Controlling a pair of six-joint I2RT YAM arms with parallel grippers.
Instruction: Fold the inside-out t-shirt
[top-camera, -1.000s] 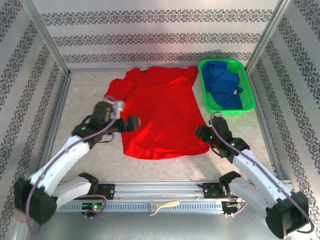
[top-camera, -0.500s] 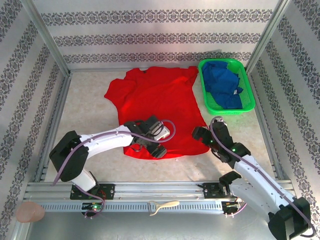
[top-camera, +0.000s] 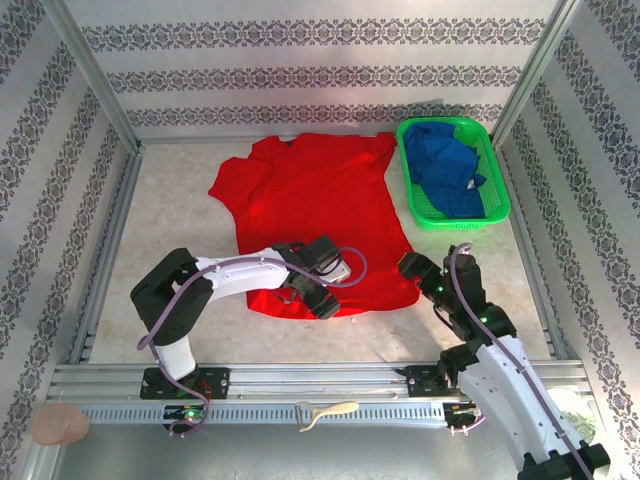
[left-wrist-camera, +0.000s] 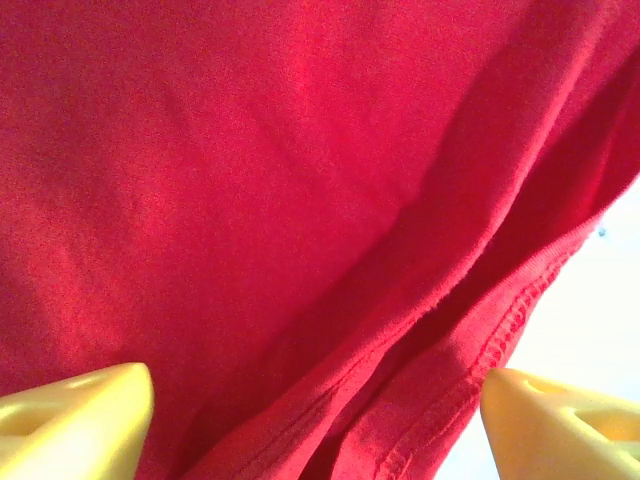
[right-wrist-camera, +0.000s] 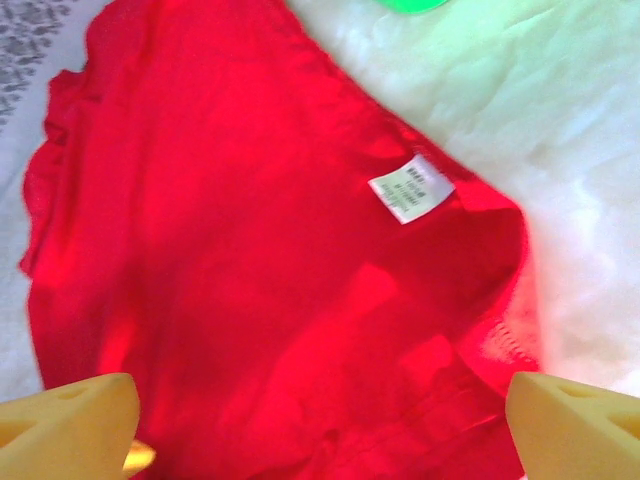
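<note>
Nothing here can be read. The only label is a small white tag (right-wrist-camera: 411, 188) on the red shirt (right-wrist-camera: 250, 280), near its edge. It has a few lines of print, too blurred to make out.

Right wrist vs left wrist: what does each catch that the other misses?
Right wrist, not left: the white tag on the cloth, a sliver of the green basket, and the shirt's far outline. Left wrist, not right: the stitched hem up close, with a shadowed crease beside it. Both: the inside-out t-shirt on the pale table, with the left gripper and right gripper over it, jaws wide open.
</note>
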